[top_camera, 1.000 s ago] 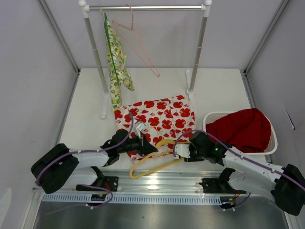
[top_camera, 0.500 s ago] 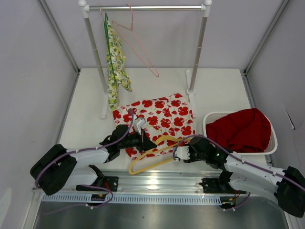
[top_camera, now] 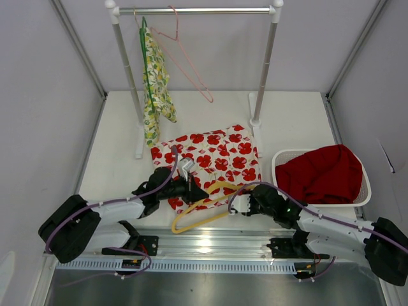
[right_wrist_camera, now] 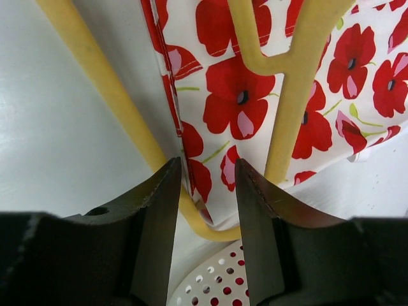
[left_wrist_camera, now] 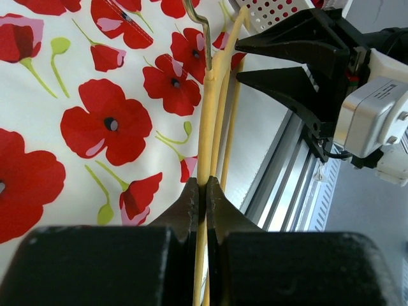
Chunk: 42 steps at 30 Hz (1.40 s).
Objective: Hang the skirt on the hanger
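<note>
In the lower middle of the frame, the poppy skirt [top_camera: 215, 152] lay flat on the desk [top_camera: 293, 121]. The left fingers [left_wrist_camera: 185, 205] pinched the yellow hanger [left_wrist_camera: 207, 127], while the right fingers [right_wrist_camera: 156, 217] stood apart over the skirt's edge.

The left gripper [top_camera: 203, 193], clamped on the yellow hanger [top_camera: 194, 218], has shifted slightly toward the rack [top_camera: 191, 11]. The skirt [top_camera: 213, 153] has hardly moved. The right gripper [top_camera: 237, 204] has moved slightly toward the rack.
</note>
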Available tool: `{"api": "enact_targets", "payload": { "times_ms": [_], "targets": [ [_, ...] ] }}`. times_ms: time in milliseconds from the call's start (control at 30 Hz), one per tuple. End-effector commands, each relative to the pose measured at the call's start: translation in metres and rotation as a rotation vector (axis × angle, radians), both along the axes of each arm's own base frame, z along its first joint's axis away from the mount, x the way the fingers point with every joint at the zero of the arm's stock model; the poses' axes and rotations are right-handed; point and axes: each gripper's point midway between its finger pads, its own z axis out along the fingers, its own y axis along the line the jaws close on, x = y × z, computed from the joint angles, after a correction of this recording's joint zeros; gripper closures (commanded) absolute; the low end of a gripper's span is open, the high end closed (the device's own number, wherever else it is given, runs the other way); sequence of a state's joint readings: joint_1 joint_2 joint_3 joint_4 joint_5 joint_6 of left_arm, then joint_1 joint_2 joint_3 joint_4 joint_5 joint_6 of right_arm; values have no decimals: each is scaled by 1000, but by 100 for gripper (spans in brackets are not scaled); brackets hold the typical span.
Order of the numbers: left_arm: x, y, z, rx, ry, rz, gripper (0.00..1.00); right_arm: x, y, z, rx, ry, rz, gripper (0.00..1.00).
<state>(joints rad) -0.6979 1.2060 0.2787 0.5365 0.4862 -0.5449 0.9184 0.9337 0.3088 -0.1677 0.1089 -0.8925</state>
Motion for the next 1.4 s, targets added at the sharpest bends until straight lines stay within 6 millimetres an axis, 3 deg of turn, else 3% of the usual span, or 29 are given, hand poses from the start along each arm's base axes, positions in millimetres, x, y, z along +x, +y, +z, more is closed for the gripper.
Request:
{"api": "enact_targets", "payload": {
  "times_ms": [0, 233, 867, 1000, 1133, 1367],
  "targets": [
    [0, 6, -3, 18, -36, -6, 100, 10, 8, 3, 38, -58, -19, 55],
    [-3, 8, -4, 12, -37, -1, 100, 3, 10, -8, 18, -49, -1, 53],
    [2, 11, -9, 21, -46, 29, 100, -4, 39, -15, 35, -16, 71, 56],
    [3, 12, -11, 31, -46, 35, 100, -5, 39, -22, 24, 3, 66, 65],
    [5, 12, -10, 35, -57, 39, 100, -2, 41, -17, 33, -5, 54, 91],
    [13, 16, -7, 58, -78, 74, 100, -7, 46, 7, 34, 48, 60, 98]
  ]
}}
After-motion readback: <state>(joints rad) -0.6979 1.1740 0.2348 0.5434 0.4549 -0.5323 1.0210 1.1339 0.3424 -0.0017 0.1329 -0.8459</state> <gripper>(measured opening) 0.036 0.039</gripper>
